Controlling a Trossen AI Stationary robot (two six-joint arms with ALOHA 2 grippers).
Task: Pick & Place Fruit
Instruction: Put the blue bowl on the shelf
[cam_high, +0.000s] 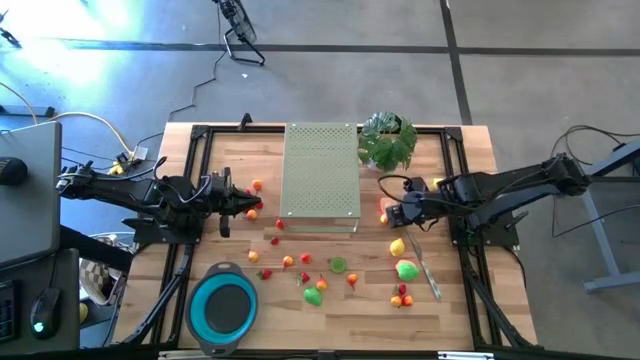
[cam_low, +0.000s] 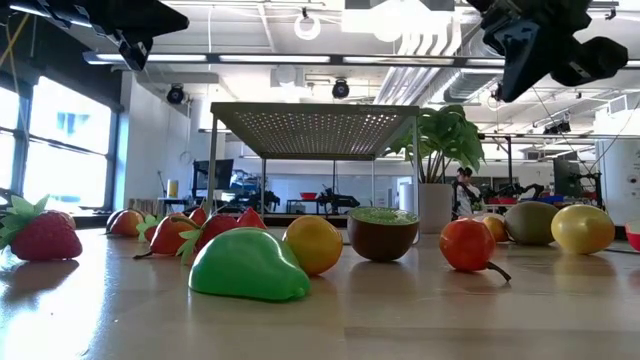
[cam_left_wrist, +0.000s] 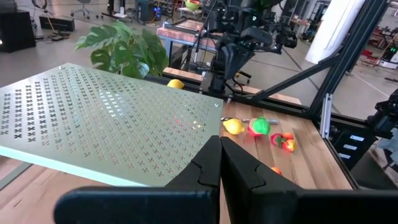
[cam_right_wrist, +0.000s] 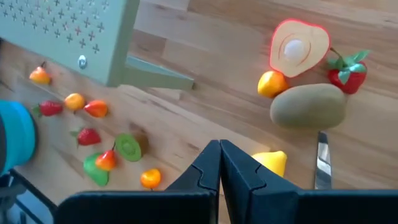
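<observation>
High view: fruit (cam_high: 312, 296) is scattered along the tabletop's near half, btw. both arms; blue bowl (cam_high: 223, 304) sits by the near-left corner. Left gripper (cam_high: 253, 206) and right gripper (cam_high: 386, 212) are both pinched shut, empty, approx. equally near.
Right wrist view: yellow fruit (cam_right_wrist: 271, 163) lies just beyond the closed fingers (cam_right_wrist: 239, 167).

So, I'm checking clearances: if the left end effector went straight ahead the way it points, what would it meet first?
Probably the perforated green shelf, though height is unclear; the left end effector may pass over it.
</observation>
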